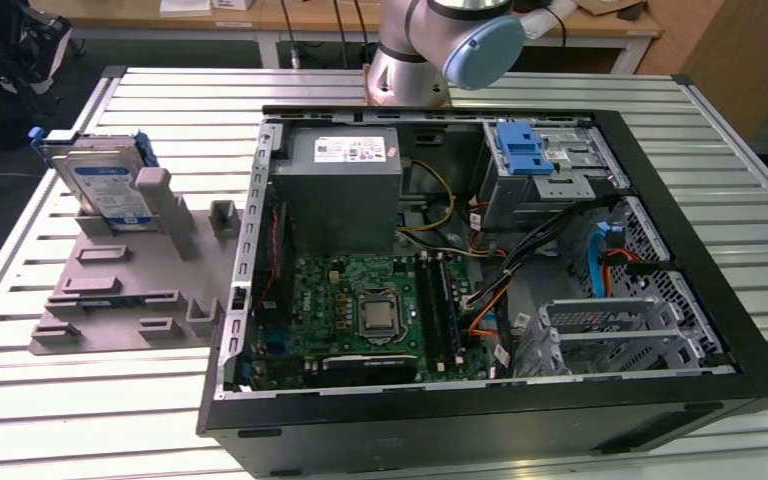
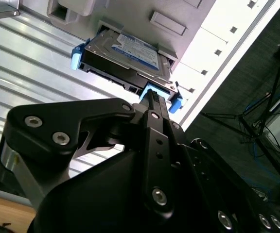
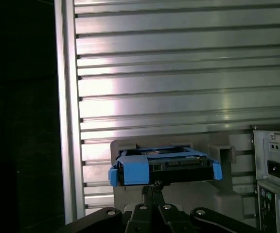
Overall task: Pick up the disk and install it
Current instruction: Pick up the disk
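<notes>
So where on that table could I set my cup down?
Bare table slats lie between the grey holder and the edge nearest the exterior camera, and at the exterior view's right of the case. The case is crowded inside; the disk stands in the holder.

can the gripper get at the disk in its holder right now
Likely yes. In both wrist views the gripper sits just short of the disk, at its blue-framed edge, with nothing between them. That edge sticks out of the grey holder.
</notes>
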`<state>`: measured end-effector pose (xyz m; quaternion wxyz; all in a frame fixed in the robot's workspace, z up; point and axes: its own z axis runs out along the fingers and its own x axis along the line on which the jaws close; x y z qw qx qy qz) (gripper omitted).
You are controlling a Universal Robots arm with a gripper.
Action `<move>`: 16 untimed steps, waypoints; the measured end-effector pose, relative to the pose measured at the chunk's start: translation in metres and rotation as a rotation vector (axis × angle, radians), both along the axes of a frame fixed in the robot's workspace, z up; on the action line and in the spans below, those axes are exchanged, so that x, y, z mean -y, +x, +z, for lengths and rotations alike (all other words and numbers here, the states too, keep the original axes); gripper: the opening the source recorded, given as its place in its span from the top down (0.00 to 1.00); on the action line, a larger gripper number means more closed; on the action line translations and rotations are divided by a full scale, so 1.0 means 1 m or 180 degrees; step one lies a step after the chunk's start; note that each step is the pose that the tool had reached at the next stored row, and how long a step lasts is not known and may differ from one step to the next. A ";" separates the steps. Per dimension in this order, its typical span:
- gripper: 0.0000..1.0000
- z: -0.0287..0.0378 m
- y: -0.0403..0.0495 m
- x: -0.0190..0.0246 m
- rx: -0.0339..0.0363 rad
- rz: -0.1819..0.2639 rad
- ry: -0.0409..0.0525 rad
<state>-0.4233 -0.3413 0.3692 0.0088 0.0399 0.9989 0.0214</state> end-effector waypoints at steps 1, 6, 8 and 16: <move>0.89 0.0000 0.0000 0.0000 0.0000 0.0002 0.0000; 0.89 0.0000 0.0000 -0.0001 0.0000 0.0017 0.0000; 0.89 0.0000 0.0000 0.0000 0.0000 0.0024 0.0000; 0.89 0.0000 0.0000 -0.0001 0.0000 0.0049 0.0000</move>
